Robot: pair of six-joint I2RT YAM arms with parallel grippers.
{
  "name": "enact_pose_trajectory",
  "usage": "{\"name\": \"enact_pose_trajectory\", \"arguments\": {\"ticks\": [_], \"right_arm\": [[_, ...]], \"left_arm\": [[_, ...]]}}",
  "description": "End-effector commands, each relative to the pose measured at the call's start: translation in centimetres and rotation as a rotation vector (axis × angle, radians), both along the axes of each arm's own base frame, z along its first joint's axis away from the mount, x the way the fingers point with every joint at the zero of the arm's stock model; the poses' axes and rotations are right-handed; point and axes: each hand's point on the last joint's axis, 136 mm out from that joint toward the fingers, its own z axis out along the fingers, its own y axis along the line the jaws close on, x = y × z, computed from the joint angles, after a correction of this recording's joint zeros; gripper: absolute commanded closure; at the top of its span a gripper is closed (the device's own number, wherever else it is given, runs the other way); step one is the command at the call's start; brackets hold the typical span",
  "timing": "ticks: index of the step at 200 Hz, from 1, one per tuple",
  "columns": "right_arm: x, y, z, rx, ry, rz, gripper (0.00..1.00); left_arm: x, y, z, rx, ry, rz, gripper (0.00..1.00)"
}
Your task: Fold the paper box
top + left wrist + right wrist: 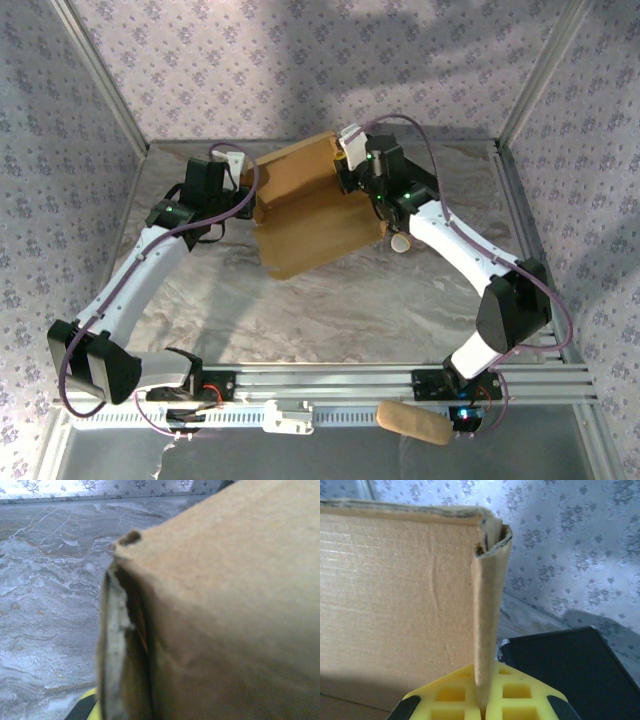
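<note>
The left arm (130,280) reaches from the near left corner up toward the far middle of the marbled worktop (330,310). The left end effector (243,197) sits against the left edge of the paper box (305,210). In the left wrist view the tan cardboard is pressed so close to the lens that it blurs. A folded, double-layered wall edge (114,645) runs down the frame, and a sliver of yellow finger pad (89,706) shows at the bottom beside it. This end effector is clamped on the card.

The paper box is at the far centre of the worktop, between the two arms. It is partly formed: a wide panel slopes toward the near side and raised walls stand at the far end. Its near corner points down toward the bare marble.

At the box's far right corner is the right end effector (352,172). The right wrist view shows its yellow pads (451,694) closed on a standing folded wall of the box, with the card pinched upright between them. A broad cardboard panel is to the left of that wall. A black flat shape (570,665) lies to the right and I cannot identify it. The right arm (470,260) runs back to the near right, where a tan rounded oblong (410,421) lies on the metal rail (330,385).
</note>
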Motion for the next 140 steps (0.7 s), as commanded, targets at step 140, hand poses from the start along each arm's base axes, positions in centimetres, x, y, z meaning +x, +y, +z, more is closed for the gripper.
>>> {"name": "enact_pose_trajectory", "arguments": {"ticks": [140], "right_arm": [[-2.6,-0.1,0.1,-0.268,-0.247,-0.524,1.0]], "left_arm": [[0.0,-1.8,2.5,-0.061,-0.05,-0.009,1.0]]}}
